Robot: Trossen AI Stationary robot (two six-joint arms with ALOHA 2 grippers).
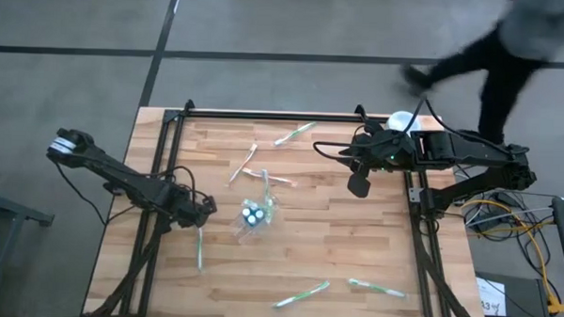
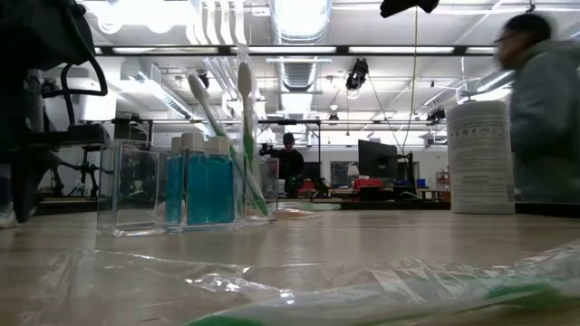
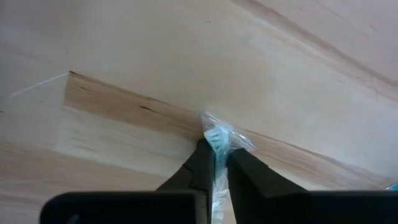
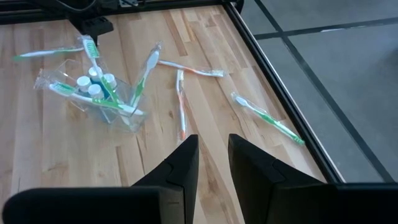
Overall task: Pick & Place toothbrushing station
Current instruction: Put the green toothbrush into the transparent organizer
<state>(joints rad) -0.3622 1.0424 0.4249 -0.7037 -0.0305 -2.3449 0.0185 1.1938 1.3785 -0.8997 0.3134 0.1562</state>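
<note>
Down at the near-left of the wooden bench (image 1: 335, 245), the left tool (image 1: 205, 210) is low over the boards with its fingers (image 3: 199, 163) pinched together on the head end of a wrapped green toothbrush (image 1: 199, 247); the crinkled clear wrapper bunches up between the two tips, and the rest of the brush lies flat on the wood.

Just beside it to the right stands the clear organizer (image 1: 253, 215), with blue bottles with white caps (image 2: 198, 186) inside and toothbrushes (image 2: 245, 127) leaning up out of it. It is close to the left tool, but apart from it.

Loose brushes are scattered all round: an orange-handled pair (image 4: 181, 102) behind the organizer, a green one (image 1: 295, 134) near the far rail, two more (image 1: 302, 294) along the near edge, the right-hand one (image 1: 376, 289) close to the frame.

The right tool (image 1: 359, 185) hangs above the far-right of the bench, fingers (image 4: 180, 163) a little apart and nothing between them. A white canister (image 2: 480, 156) stands at that corner.

The bench is pale butcher-block inside a black frame, on a grey floor. A person (image 1: 493, 53) walks past behind it, and the low view looks into a workshop with ceiling lights, ducts and monitors.
</note>
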